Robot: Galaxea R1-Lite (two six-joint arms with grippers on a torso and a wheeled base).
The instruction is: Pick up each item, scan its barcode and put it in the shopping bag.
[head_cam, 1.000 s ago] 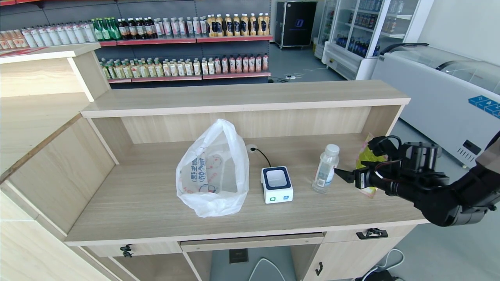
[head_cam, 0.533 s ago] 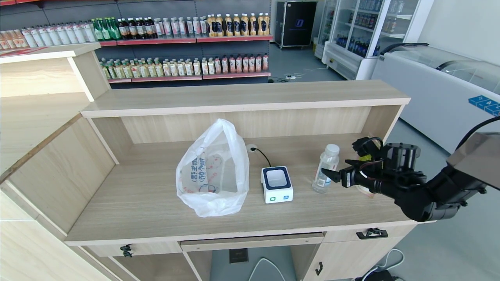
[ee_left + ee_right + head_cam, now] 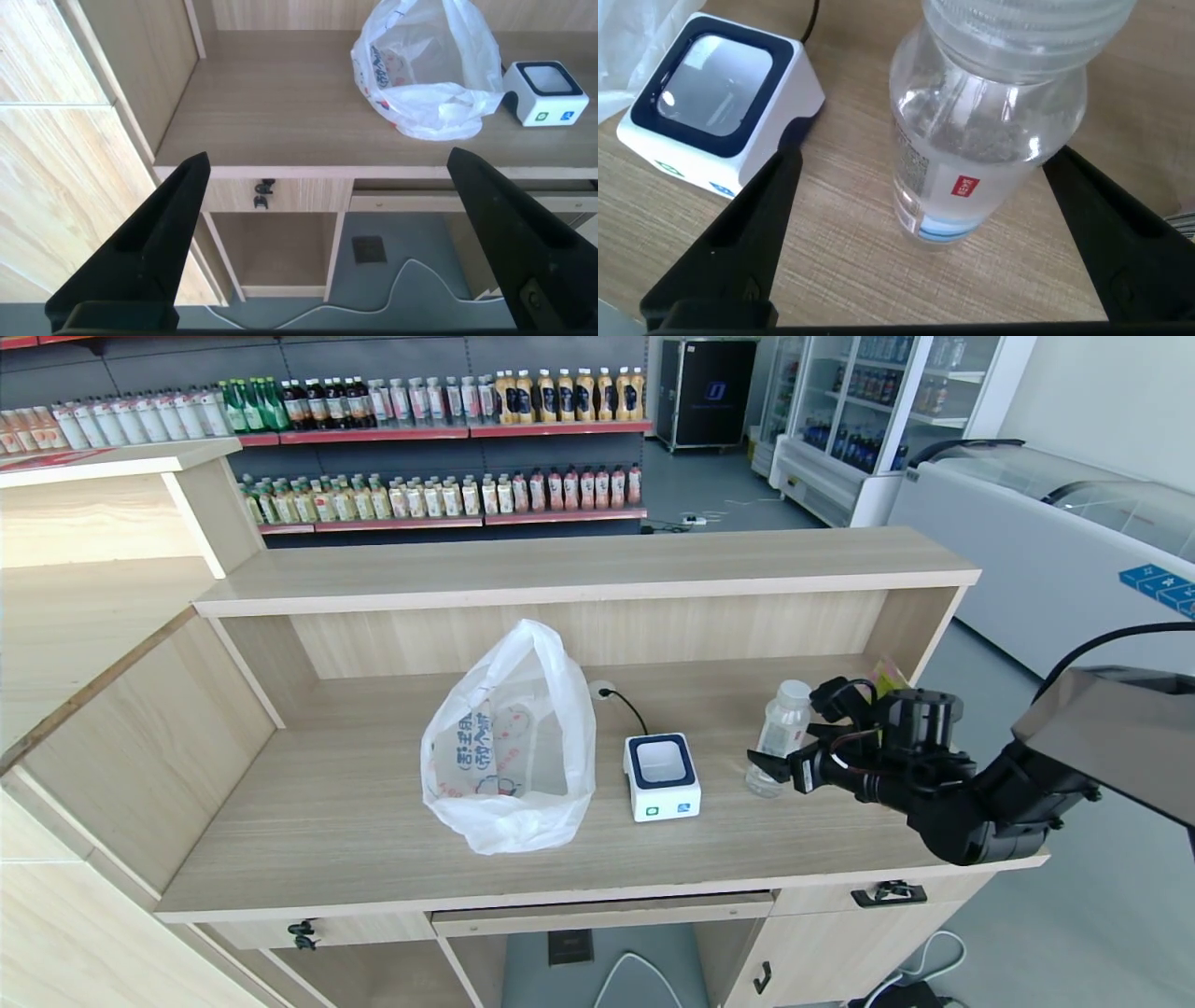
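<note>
Small shop: drink shelves (image 3: 420,401) along the back wall, glass fridges and chest freezers to the right. Work surface is a pale wooden counter (image 3: 355,821) with a raised ledge behind it.

- Shopping bag (image 3: 509,747): thin white plastic, standing slumped left of centre, mouth wide open. Something pale shows faintly through it; cannot tell what.
- Scanner (image 3: 661,775): white box just right of the bag, dark-rimmed glass window facing up, cable running to a hole in the counter.
- Water bottle (image 3: 789,705): clear, white cap, upright on the counter right of the scanner.
- Packet (image 3: 885,670): yellow-green, mostly hidden behind the right arm.
- Right gripper (image 3: 924,159): spread wide, one finger on each side of the bottle's body, no contact visible.
- Left gripper (image 3: 329,157): spread, empty, held off the counter on the robot's side.

Step in hand, as I judge it: the grab on the bottle, not yet closed. Next calls for squeezing the body gently, since thin plastic may buckle or slip, then lifting and turning the label toward the scanner window.

Writing: bag carries blue and red characters; bottle label has fine print and a small red tag; scanner front bears a green and a blue mark. Barcode position not made out.
</note>
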